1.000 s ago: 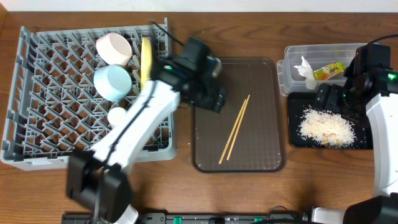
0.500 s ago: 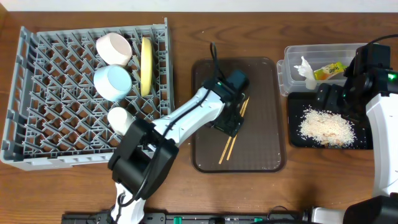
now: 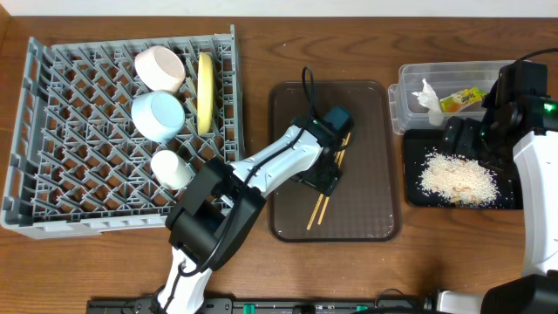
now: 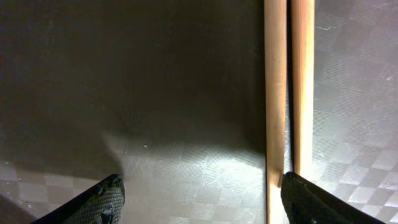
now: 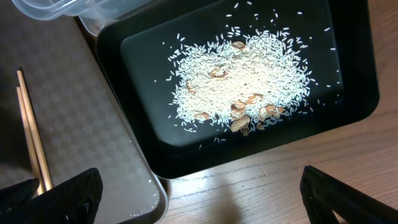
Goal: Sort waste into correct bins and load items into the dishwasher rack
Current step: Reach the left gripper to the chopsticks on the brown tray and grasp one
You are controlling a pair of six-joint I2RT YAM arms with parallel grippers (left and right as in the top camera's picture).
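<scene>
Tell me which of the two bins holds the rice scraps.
The shallow black tray: rice scraps lie in it, while the clear tub holds a tissue and wrapper.

No lettering, number, brand or sign can be read in any view. The yellow-green snack wrapper (image 3: 462,99), lying in the clear tub (image 3: 405,92), is too small and blurred in the overhead view for any print on it to be made out.
</scene>
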